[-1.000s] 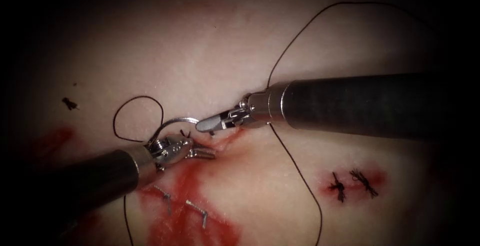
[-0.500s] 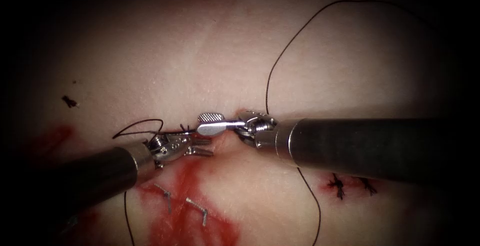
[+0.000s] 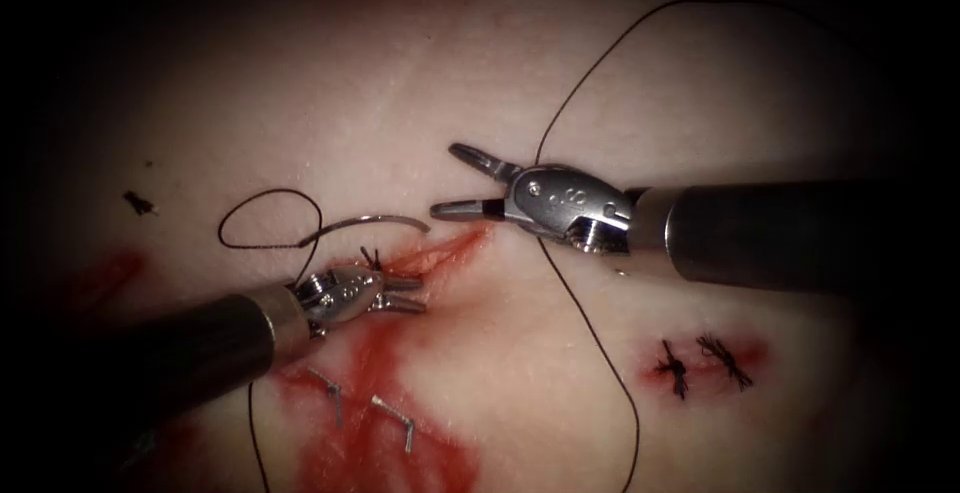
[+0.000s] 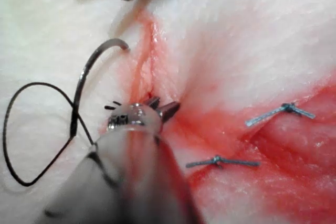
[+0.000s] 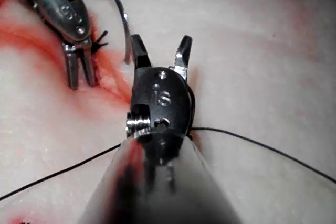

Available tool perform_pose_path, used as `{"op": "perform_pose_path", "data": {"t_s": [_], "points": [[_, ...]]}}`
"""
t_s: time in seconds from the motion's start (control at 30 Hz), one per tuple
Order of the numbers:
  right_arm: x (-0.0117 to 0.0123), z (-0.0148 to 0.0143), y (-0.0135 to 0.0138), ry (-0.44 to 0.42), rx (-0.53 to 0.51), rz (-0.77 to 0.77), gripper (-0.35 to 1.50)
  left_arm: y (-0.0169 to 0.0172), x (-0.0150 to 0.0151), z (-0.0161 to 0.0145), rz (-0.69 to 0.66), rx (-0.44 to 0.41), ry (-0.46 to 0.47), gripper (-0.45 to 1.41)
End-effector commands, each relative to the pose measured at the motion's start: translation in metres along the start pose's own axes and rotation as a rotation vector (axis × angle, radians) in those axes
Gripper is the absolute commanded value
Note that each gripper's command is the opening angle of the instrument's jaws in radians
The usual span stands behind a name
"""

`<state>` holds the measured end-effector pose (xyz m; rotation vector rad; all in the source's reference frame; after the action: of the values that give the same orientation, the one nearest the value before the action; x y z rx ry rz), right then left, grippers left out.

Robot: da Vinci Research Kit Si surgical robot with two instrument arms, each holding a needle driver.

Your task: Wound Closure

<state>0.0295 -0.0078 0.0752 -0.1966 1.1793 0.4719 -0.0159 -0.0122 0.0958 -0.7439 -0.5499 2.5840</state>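
Both tools hold nothing, the right tool (image 3: 455, 181) spread wide and the left tool (image 3: 410, 294) slightly parted at the cut (image 3: 440, 251), so regrasping the free-lying needle (image 3: 365, 225) mid-curve looks soundest.

A surgical training bench in a lab, this: a pale slab of pork tissue (image 3: 420, 83) smeared with red fluid (image 3: 380, 423), black knotted stitches (image 3: 700, 365) at four o'clock, grey-blue knotted stitches at six o'clock, and steel wristed instruments on dark shafts (image 3: 790, 233).
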Motion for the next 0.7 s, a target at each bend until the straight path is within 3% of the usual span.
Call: {"op": "perform_pose_path", "data": {"t_s": [0.03, 0.17, 0.23, 0.4, 0.6, 0.7], "points": [[0.0008, 0.0008, 0.0, -0.02, -0.009, -0.069, 1.48, -0.0001, 0.0001, 0.0009, 0.001, -0.001, 0.0, 0.2], [0.0012, 0.0009, -0.0023, -0.107, -0.024, -0.198, 1.48, 0.0001, 0.0, 0.0009, 0.001, -0.001, -0.003, 0.2], [0.0006, 0.0016, -0.0047, -0.197, -0.015, -0.225, 1.48, 0.0002, 0.0001, 0.0009, 0.0, -0.001, -0.006, 0.22], [-0.0004, 0.0037, -0.0087, -0.365, -0.171, -0.288, 1.48, 0.0003, 0.0, 0.0009, 0.001, -0.002, -0.009, 0.22], [0.0002, 0.0046, -0.0104, -0.378, -0.25, -0.386, 1.48, 0.0003, -0.0001, 0.001, 0.002, 0.0, -0.012, 0.24], [0.0016, 0.0062, -0.0127, -0.387, -0.31, -0.523, 1.46, 0.0003, -0.0002, 0.0011, 0.002, 0.001, -0.012, 0.24]]}}
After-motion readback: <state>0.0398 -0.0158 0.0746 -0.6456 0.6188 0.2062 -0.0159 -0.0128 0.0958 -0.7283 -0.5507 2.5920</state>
